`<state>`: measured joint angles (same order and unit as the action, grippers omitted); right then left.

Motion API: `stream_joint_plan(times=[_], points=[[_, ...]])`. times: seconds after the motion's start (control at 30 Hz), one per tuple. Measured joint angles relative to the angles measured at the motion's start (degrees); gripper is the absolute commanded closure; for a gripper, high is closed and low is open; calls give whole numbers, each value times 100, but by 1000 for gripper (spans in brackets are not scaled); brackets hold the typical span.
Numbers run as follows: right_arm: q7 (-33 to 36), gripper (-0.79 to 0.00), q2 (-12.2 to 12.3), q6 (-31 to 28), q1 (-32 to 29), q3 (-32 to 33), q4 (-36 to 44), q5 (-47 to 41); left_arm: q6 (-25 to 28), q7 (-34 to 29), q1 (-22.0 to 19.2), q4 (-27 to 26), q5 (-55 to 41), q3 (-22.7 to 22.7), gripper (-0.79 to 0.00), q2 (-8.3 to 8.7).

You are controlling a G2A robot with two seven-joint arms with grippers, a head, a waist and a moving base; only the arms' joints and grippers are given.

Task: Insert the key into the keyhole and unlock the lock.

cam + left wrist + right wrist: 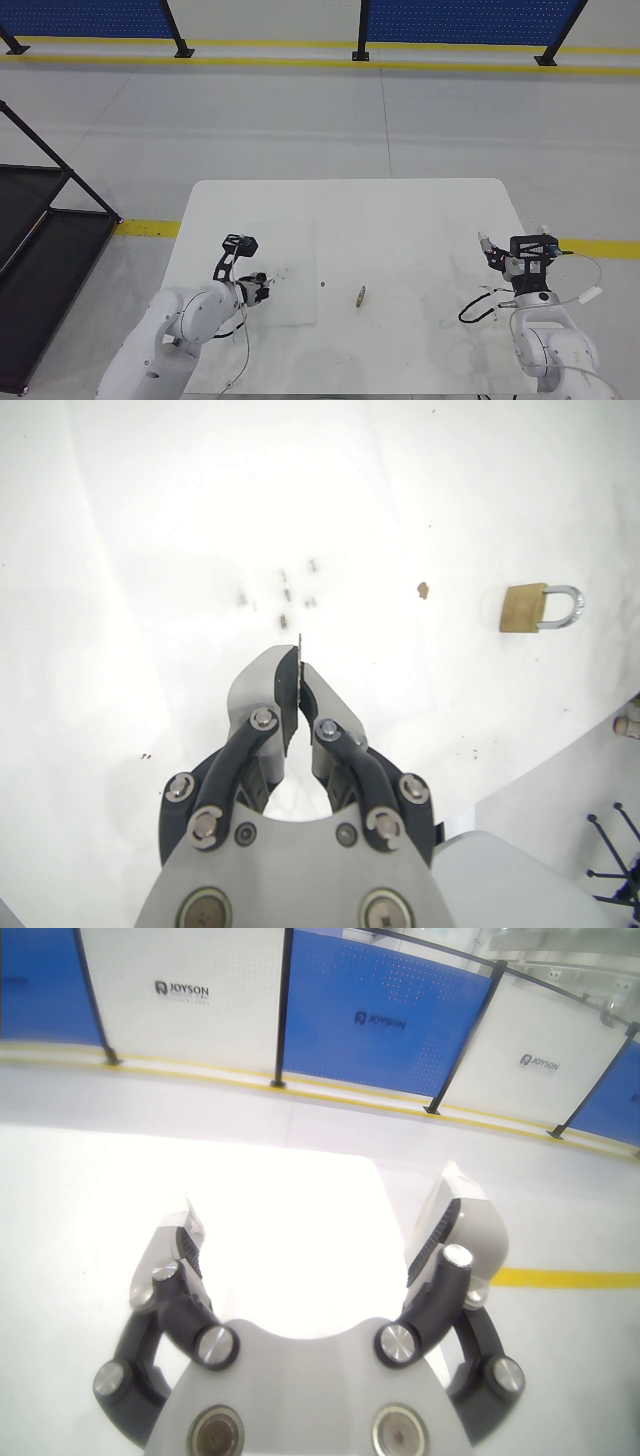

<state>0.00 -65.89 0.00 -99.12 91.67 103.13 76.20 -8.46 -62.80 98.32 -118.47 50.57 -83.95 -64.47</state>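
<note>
A brass padlock (522, 608) with a silver shackle lies flat on the white table (420, 220); from above the padlock (359, 295) sits near the table's middle front. My left gripper (300, 660) is shut on a thin metal key (300, 650), whose tip pokes out past the fingertips, well short of the lock. From above, the left gripper (262, 288) hovers over the table's front left. My right gripper (320, 1208) stands open with nothing between its fingers, near the table's right edge (497, 252).
Small dark marks (287, 595) and a brownish spot (423, 590) dot the table ahead of the key. A black rack (40, 250) stands left of the table. Blue and white fence panels (380, 1023) line the far floor.
</note>
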Motion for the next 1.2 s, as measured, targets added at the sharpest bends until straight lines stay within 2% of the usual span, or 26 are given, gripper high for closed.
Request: stream_joint_plan(times=[0.33,0.6,0.73,0.97,1.07,1.2], points=[[0,-785,0,0,0,0,0,0,979,410,380,30,-1619,-839,0,51],[0,-785,0,0,0,0,0,0,2294,390,507,690,-3023,-1487,0,129],[0,-785,0,0,0,0,0,0,2883,56,361,1192,-3768,-1652,0,181],[0,-785,0,0,0,0,0,0,3786,-940,-175,2373,-5036,-1717,0,304],[0,-785,0,0,0,0,0,0,3847,-1193,-373,2676,-5622,-1609,0,393],[0,-785,0,0,0,0,0,0,3831,-1163,-495,2894,-6135,-1481,0,565]])
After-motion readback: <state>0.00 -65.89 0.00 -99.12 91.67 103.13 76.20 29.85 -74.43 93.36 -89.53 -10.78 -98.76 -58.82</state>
